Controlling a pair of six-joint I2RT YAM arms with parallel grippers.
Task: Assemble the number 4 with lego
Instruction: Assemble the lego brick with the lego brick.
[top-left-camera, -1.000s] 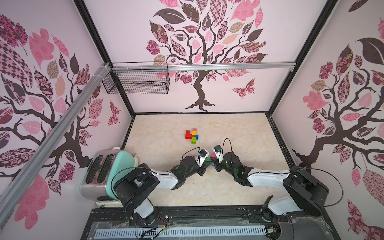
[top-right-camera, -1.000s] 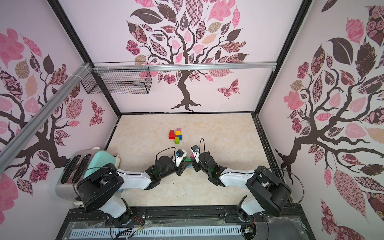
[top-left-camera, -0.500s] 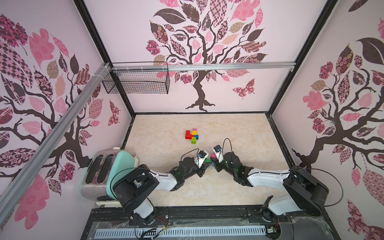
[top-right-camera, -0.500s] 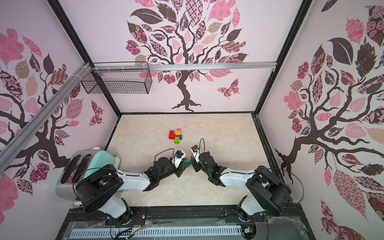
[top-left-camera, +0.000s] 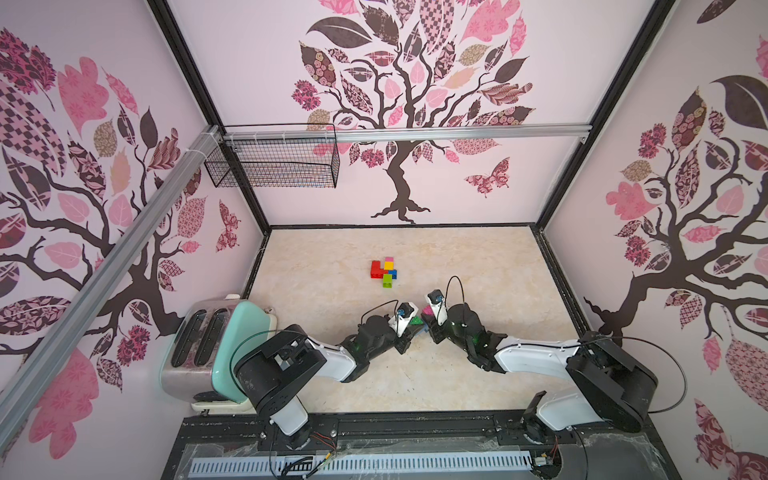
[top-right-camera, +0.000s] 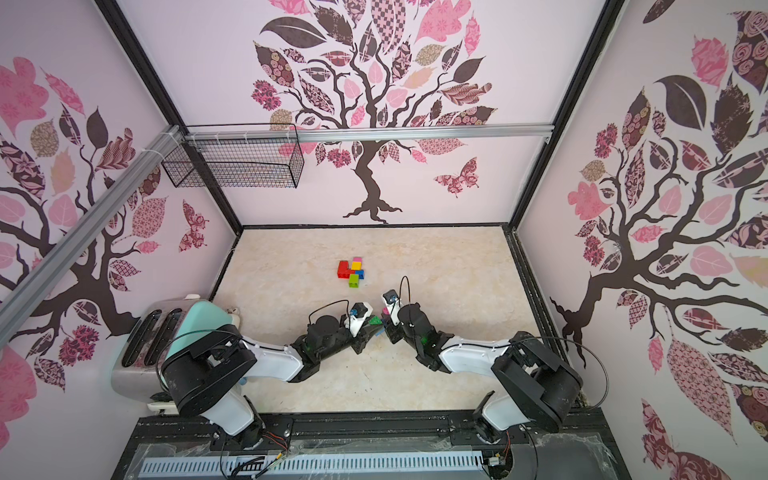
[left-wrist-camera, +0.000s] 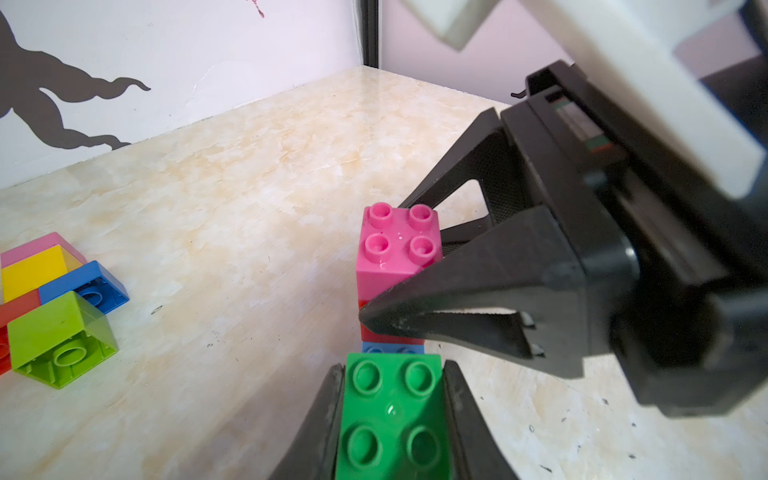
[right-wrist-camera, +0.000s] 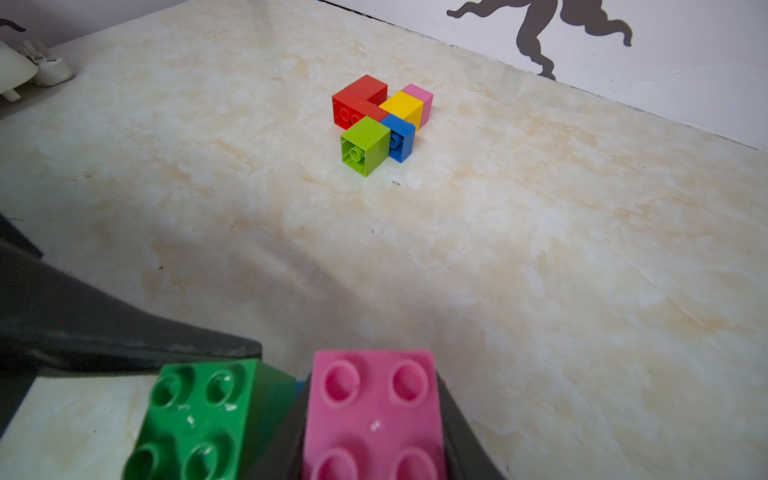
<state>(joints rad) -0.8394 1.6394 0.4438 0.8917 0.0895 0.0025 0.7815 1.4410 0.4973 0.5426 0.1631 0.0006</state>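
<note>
My left gripper (left-wrist-camera: 394, 374) is shut on a dark green lego brick (left-wrist-camera: 392, 415), studs facing the camera. Right against it stands a short stack: a pink brick (left-wrist-camera: 395, 249) on a red one (left-wrist-camera: 368, 336), with a blue edge (left-wrist-camera: 390, 348) below. My right gripper (right-wrist-camera: 374, 378) is shut on that stack, the pink brick (right-wrist-camera: 374, 415) between its jaws. In both top views the grippers meet at mid-table, green (top-left-camera: 414, 321) beside pink (top-left-camera: 427, 311). A joined cluster of red, yellow, pink, blue and lime lego (top-left-camera: 384, 270) lies farther back.
A mint and chrome toaster (top-left-camera: 216, 345) stands at the table's left edge, with a white plug (right-wrist-camera: 41, 66) near it. A wire basket (top-left-camera: 274, 162) hangs on the back wall. Patterned walls close in three sides.
</note>
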